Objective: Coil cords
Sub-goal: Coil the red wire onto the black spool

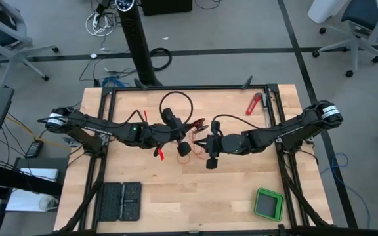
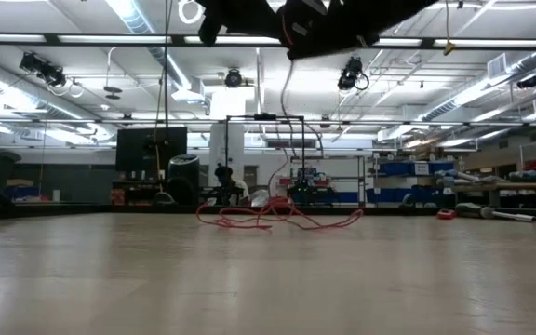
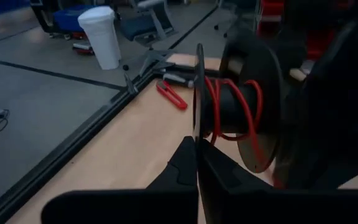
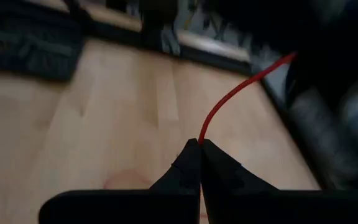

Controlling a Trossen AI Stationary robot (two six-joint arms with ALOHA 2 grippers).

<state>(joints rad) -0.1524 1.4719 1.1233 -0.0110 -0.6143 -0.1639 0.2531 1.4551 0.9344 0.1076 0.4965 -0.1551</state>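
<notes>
The cord is a thin red wire. Part of it is wound on a small black spool [image 3: 241, 106], and a loose part lies in a tangle [image 2: 277, 216] on the table's middle. My left gripper [image 3: 197, 142] is shut on the spool above the table's middle [image 1: 184, 148]. My right gripper [image 4: 201, 143], just to the right of it [image 1: 209, 154], is shut on the red wire [image 4: 235, 93], which runs from its fingertips toward the spool. My left gripper pinches the rim of the spool's near flange [image 3: 199, 87] between its two fingers, edge-on. The fingers come nearly level from the table's left. The spool is lifted clear of the table, its axle about level. My right gripper pinches a single strand of the red wire [image 4: 202, 134] at its fingertips, coming from the table's right and slanting a little down. The strand rises from the fingers toward the spool, lifted above the table.
A red-handled tool lies at the far right. A green box [image 1: 268, 204] sits at the near right, and two black trays [image 1: 120, 200] at the near left.
</notes>
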